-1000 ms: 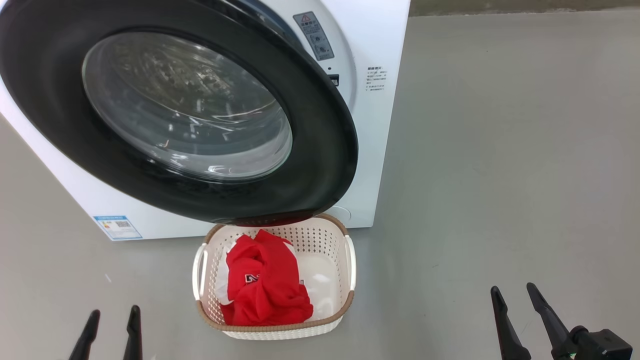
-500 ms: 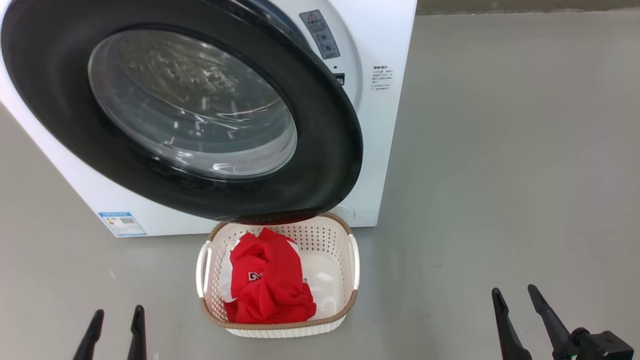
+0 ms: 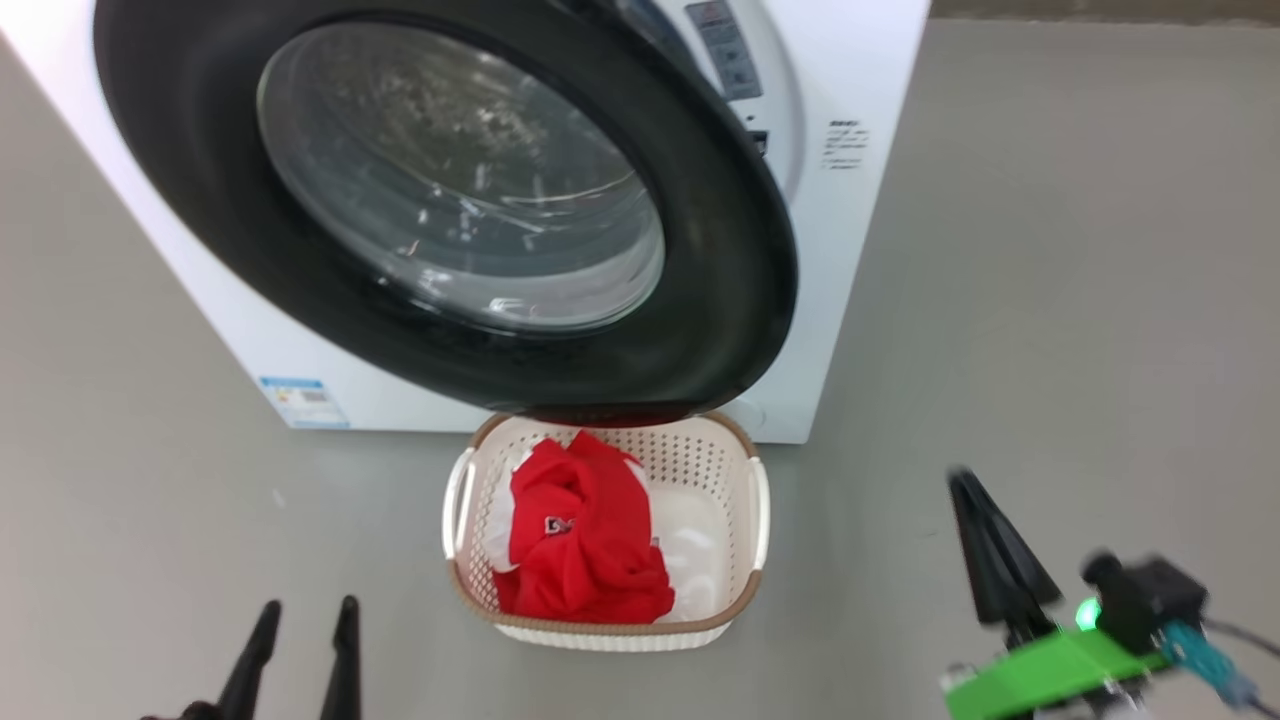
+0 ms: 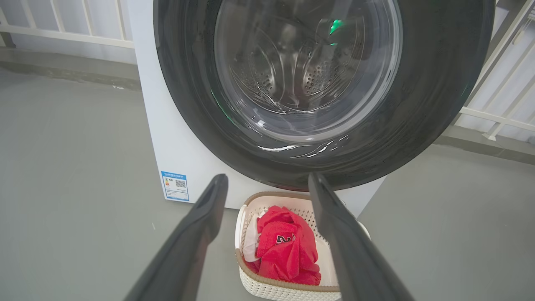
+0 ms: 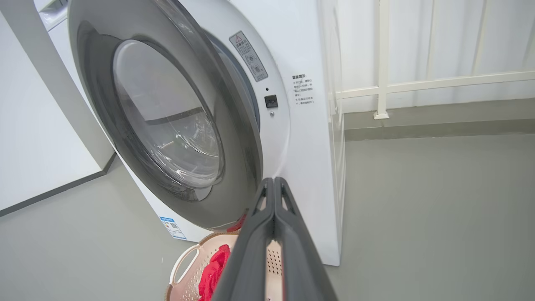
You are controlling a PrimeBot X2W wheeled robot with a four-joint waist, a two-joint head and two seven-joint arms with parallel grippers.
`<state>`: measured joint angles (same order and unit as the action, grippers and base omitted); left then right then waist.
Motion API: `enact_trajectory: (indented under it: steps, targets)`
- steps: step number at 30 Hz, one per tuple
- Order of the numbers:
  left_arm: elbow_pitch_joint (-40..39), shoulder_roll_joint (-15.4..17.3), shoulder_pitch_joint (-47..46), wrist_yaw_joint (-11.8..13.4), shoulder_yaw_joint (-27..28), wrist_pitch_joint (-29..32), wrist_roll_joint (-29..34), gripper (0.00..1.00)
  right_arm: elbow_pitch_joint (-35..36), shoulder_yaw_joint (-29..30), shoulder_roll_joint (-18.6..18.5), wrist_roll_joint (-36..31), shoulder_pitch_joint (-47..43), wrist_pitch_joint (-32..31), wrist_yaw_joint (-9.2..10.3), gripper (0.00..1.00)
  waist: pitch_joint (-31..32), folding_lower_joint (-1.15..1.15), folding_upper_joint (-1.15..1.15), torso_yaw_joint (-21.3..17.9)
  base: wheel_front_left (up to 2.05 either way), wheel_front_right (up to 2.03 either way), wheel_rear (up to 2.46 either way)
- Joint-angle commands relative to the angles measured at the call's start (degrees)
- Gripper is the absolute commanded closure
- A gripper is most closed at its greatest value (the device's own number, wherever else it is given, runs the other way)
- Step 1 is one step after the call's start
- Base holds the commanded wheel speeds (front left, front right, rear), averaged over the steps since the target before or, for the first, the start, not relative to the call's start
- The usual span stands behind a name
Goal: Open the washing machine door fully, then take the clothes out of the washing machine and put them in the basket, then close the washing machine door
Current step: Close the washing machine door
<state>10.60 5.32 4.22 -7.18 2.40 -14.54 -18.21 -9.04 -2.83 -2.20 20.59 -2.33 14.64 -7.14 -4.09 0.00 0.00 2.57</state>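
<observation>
**Clothes in the basket, door left to shut**

My right gripper [image 5: 273, 180] has its two fingers pressed flat together with nothing between them. I judge that is deliberate, because a closed pair makes one stiff, blunt point that pushes a panel better than two spread prongs. It points toward the free edge of the washing machine door [image 3: 460, 190], low on the side away from the hinge, where a push gets the most leverage. My left gripper [image 4: 267, 177] hangs low, fingers spread apart and empty. It is well back from the machine and out of the door's swing.

The door stands ajar, not latched. From the right wrist I see a clear gap between its rim and the white front of the washing machine [image 3: 860, 250]. Its lower edge overhangs the back rim of the basket [image 3: 600, 632]. The basket sits on the floor [image 3: 1050, 300] just in front of the machine, close enough that a garment needs only a short carry.

The clothes [image 3: 580, 540], red with white, lie crumpled inside the basket, toward its left side. Through the glass I see bare steel drum and no red, so I take the unloading as done and the closing as what remains.

One worry is the door sweeping over the basket's rim. I cannot tell whether the two touch.
</observation>
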Motion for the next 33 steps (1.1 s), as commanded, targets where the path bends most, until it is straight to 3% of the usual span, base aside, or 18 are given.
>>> enact_trajectory:
  steps: [1, 12, 33]
  targets:
    - [-1.25, 0.07, -2.49, -0.31, 1.15, -0.46, -0.36, 0.00, 0.79, -2.64, -0.67, 0.14, 4.39, 0.36, -0.35, 1.00, -1.50, 0.00, 0.00, 1.69, 0.00, 0.00, 0.00]
    - [-1.12, -0.69, -7.28, -0.31, -2.04, -0.46, -1.88, 0.00, -3.36, -6.98, -0.67, 0.71, 21.36, 0.36, -0.35, 1.00, -7.26, 0.00, 0.00, 7.26, 0.00, 0.00, 0.00]
    - [-1.28, -0.67, -15.84, -0.31, -5.06, -0.46, -4.80, 0.00, -9.35, -2.60, -0.67, -1.62, 36.59, 0.36, -0.35, 1.00, -18.05, 0.00, 0.00, 12.55, 0.00, 0.00, 0.00]
